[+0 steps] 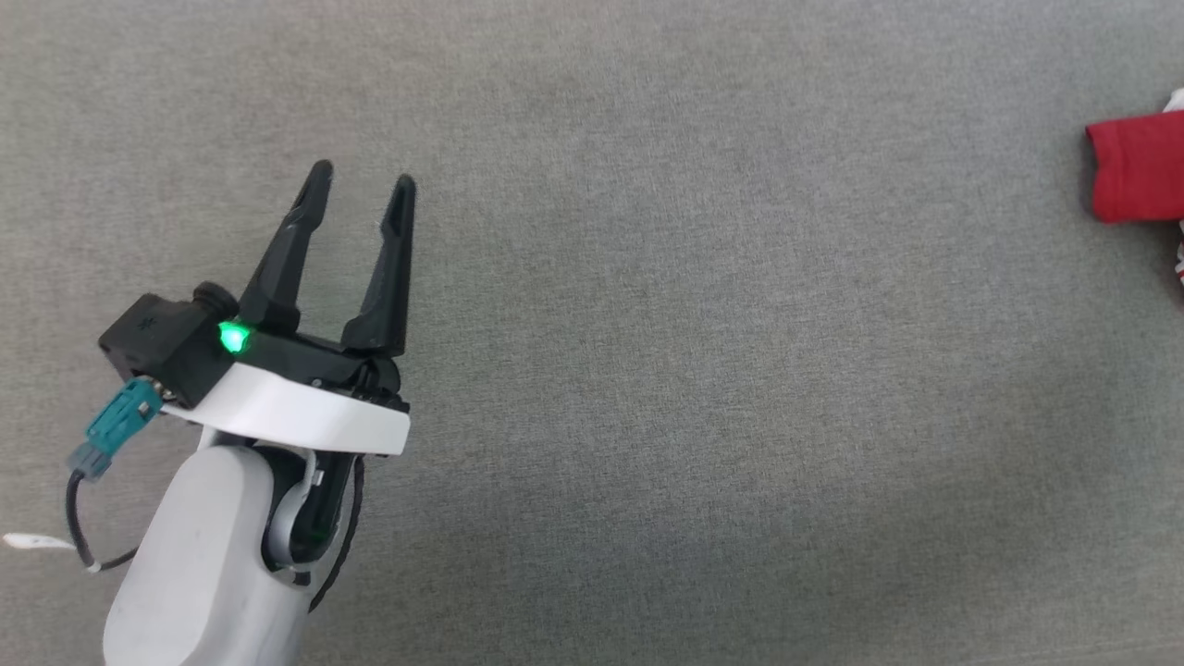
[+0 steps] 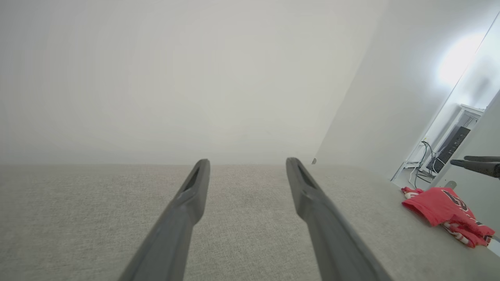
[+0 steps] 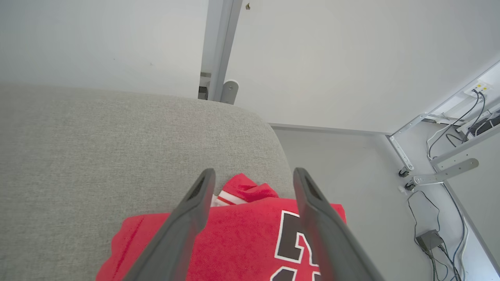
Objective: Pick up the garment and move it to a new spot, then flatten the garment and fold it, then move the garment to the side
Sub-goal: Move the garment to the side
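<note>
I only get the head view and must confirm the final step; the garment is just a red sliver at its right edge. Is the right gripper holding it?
Observer: No. The right gripper is open, hovering above the garment without touching it.
Operator: Is it folded?
Observer: Yes, a compact folded bundle with the black number facing up.
Operator: How near the edge?
Observer: Beside the rounded corner of the grey surface, with floor beyond.

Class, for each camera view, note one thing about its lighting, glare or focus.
Head view: a faint shadow across the lower grey surface, a green lamp glowing on the left gripper. Left wrist view: glare blooms at the upper right, wall washed out. Right wrist view: the near fingers look soft, the garment sharper.
</note>
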